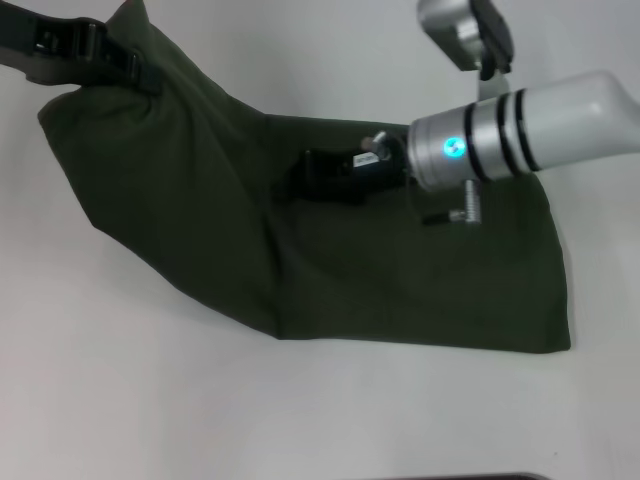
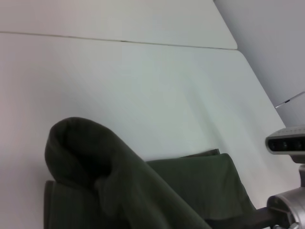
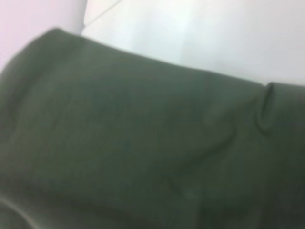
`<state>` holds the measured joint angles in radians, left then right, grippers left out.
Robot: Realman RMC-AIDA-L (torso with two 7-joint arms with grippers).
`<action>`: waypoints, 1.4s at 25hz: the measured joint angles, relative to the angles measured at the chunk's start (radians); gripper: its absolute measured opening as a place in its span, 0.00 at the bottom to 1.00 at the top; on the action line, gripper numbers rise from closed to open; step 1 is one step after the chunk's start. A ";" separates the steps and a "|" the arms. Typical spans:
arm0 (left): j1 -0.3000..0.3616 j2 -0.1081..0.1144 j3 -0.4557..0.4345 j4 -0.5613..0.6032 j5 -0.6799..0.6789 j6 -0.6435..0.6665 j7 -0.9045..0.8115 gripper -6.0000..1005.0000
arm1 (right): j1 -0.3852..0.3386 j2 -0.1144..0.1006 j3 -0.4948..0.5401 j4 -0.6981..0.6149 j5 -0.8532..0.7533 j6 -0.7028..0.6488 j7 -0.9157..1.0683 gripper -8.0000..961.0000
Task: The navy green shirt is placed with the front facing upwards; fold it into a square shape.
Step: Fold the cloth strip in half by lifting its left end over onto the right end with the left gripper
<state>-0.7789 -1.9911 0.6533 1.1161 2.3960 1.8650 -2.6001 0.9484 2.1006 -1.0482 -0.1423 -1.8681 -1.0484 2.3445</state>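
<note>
White and smooth, the bench (image 1: 150, 400) fills all three views, with a thin seam running across its far part in the left wrist view. On it lies the navy green shirt (image 1: 400, 290), a dark olive garment of soft matte cotton. Its right and near portion rests flat as a rough rectangle with a straight near edge. Its left portion is drawn up off the surface toward the far left corner, forming a slanted sheet with a long diagonal crease where raised cloth meets flat cloth. No lettering shows on the visible side.

Left gripper (image 1: 95, 50), black and blocky, sits at the far left holding the raised corner; it appears pinched on the cloth, which bunches into a rounded hump in the left wrist view. Right gripper (image 1: 330, 175), black at the end of a silver and white arm with a glowing blue ring, sits low over the middle of the flat part. Whether its fingers are spread or pressed together cannot be told.

Judging by the lifted side, a fold is under way, carrying the left part across. Next would likely come laying that flap over the flat part with edges aligned, while the middle is kept from sliding
</note>
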 joint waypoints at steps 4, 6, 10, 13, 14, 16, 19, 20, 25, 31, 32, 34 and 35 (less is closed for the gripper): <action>-0.001 0.000 0.000 -0.001 0.000 -0.004 -0.004 0.07 | -0.044 0.000 -0.014 -0.046 0.000 -0.067 0.027 0.03; -0.004 0.000 0.000 -0.001 0.000 -0.005 -0.006 0.07 | -0.042 0.002 -0.022 -0.046 -0.001 -0.094 0.029 0.03; -0.008 0.000 0.000 -0.001 0.000 -0.004 -0.008 0.07 | -0.009 0.012 -0.073 -0.027 0.002 -0.101 0.035 0.03; -0.008 -0.005 0.000 0.000 0.000 -0.002 -0.007 0.07 | 0.012 0.017 -0.083 -0.012 0.007 -0.065 0.042 0.03; -0.008 -0.009 0.000 0.001 0.000 -0.002 -0.005 0.07 | 0.015 0.018 -0.083 -0.011 0.013 -0.052 0.041 0.03; -0.008 -0.013 0.000 0.003 0.000 -0.001 -0.003 0.07 | 0.020 0.019 -0.085 -0.005 0.042 -0.017 0.035 0.03; -0.007 -0.015 0.000 0.004 0.000 0.001 0.001 0.07 | 0.047 0.020 -0.092 0.036 0.089 0.047 0.004 0.03; -0.007 -0.015 0.000 0.004 0.000 0.001 0.002 0.07 | 0.062 0.020 -0.091 0.060 0.101 0.064 -0.017 0.03; -0.008 -0.016 0.000 0.004 0.000 -0.007 0.006 0.07 | 0.113 0.020 -0.080 0.117 0.121 0.066 -0.070 0.03; -0.007 -0.012 0.000 -0.001 0.000 -0.021 0.005 0.07 | 0.052 0.004 -0.088 0.047 0.117 -0.042 -0.063 0.03; -0.006 -0.012 0.000 -0.002 0.000 -0.022 0.005 0.07 | 0.022 -0.003 -0.091 0.010 0.115 -0.066 -0.062 0.03; -0.006 -0.012 0.000 -0.002 0.000 -0.023 0.003 0.07 | -0.044 -0.009 -0.093 -0.070 0.115 -0.103 -0.056 0.03; -0.006 -0.012 -0.001 -0.002 0.000 -0.023 0.001 0.07 | -0.082 -0.013 -0.093 -0.112 0.113 -0.119 -0.049 0.03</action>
<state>-0.7849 -2.0026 0.6521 1.1138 2.3961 1.8416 -2.5993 0.8662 2.0872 -1.1411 -0.2547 -1.7550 -1.1669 2.2955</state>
